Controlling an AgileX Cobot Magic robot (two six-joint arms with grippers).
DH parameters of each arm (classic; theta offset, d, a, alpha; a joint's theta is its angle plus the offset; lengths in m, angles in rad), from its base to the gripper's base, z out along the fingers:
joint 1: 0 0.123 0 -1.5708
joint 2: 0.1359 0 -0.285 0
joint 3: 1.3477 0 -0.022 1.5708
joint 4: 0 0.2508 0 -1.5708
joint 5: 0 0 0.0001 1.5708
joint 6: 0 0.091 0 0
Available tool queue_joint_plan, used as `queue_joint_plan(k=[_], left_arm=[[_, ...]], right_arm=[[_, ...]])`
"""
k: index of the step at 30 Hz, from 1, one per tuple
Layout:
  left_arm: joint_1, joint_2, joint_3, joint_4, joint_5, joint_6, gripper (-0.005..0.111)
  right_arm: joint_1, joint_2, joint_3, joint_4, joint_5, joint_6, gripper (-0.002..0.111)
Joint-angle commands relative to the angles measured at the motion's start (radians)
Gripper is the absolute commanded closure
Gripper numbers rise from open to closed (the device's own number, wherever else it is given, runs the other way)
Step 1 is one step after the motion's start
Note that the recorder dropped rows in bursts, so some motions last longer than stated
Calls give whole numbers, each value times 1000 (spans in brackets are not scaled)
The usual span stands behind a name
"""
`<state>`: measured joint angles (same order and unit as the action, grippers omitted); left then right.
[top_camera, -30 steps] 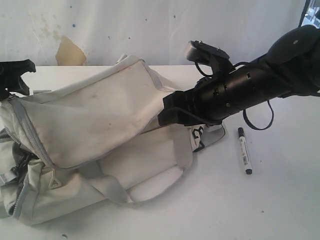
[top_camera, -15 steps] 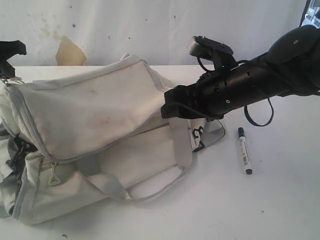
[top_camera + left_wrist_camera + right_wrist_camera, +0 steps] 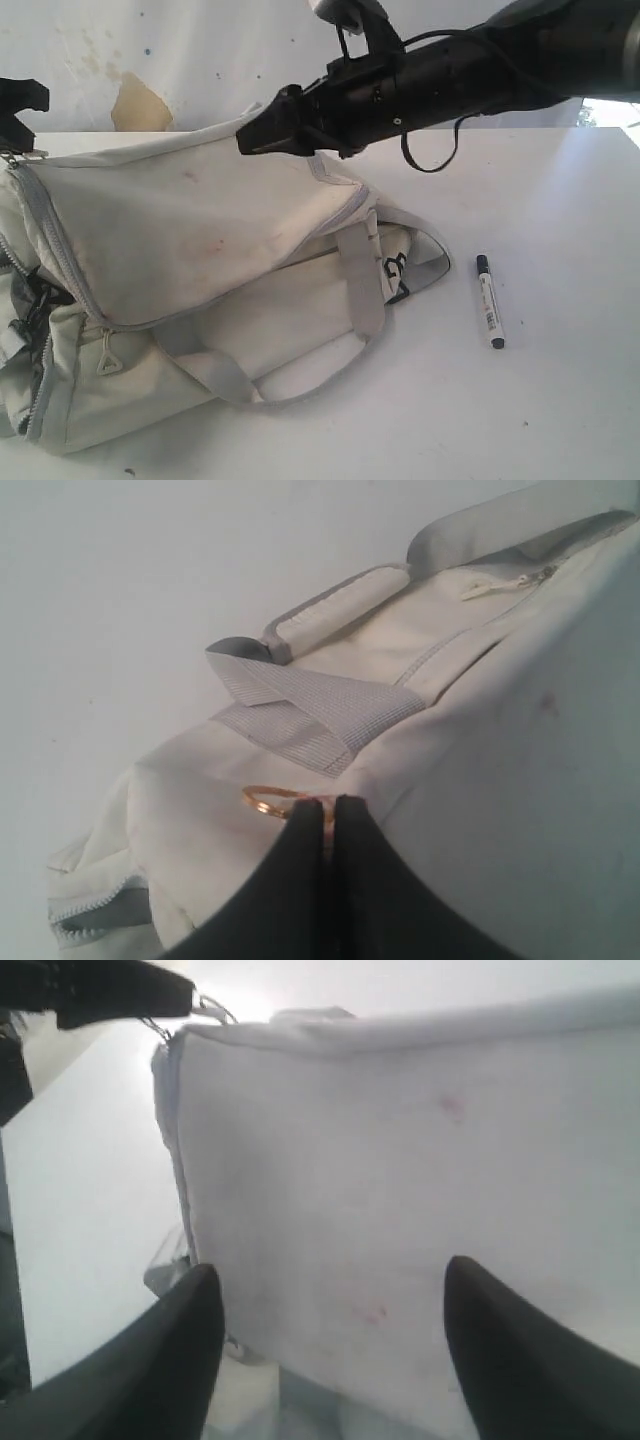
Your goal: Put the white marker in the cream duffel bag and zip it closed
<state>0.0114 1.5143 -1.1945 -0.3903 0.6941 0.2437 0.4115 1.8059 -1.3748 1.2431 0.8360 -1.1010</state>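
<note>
The cream duffel bag (image 3: 200,230) lies on its side at the left and middle of the table, zipper partly open at its left end. The white marker (image 3: 489,302) with a black cap lies on the table to the bag's right, apart from it. My left gripper (image 3: 15,138) is at the bag's far left end. In the left wrist view it (image 3: 332,805) is shut on a small gold zipper ring (image 3: 268,802). My right gripper (image 3: 248,140) hovers open over the bag's top; in its own view the fingers (image 3: 190,1340) straddle the cream panel (image 3: 420,1160) without touching it.
The white table (image 3: 560,400) extends right and in front of the bag. Grey webbing handles (image 3: 355,290) sprawl from the bag toward the marker. A white wall with a peeled patch (image 3: 138,103) stands behind.
The right arm has lifted and swung left, from the bag's right end to above its top. The left gripper has closed on the ring and raised the bag's left end a little.
</note>
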Motion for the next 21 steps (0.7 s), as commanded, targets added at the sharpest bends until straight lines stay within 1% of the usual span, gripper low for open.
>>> queue_joint_plan(k=[1, 2, 4, 7, 11, 15, 17, 19, 21], left_arm=[[-2, -14, -5, -35, 12, -1, 106], [-2, -14, -5, -35, 12, -1, 106], [-2, -14, -5, -35, 12, -1, 106], [-2, -14, -5, -35, 38, 21, 106], [-2, -14, -5, -17, 59, 50, 106], [-2, -14, -5, -21, 49, 20, 106], [-2, -14, -5, -21, 51, 19, 106], [-2, -14, -5, -21, 62, 27, 106], [-2, -14, -5, -21, 79, 69, 106]], right_arm=[[24, 88, -89, 105, 45, -127, 49], [46, 120, -119, 141, 38, -262, 49], [71, 148, -143, 175, 20, -354, 49], [119, 221, -219, 188, -44, -330, 49], [163, 319, -336, 190, -88, -354, 49], [198, 402, -414, 262, -165, -623, 49], [222, 442, -450, 323, -194, -800, 49], [237, 467, -465, 345, -206, -824, 49], [256, 483, -481, 352, -237, -852, 49]])
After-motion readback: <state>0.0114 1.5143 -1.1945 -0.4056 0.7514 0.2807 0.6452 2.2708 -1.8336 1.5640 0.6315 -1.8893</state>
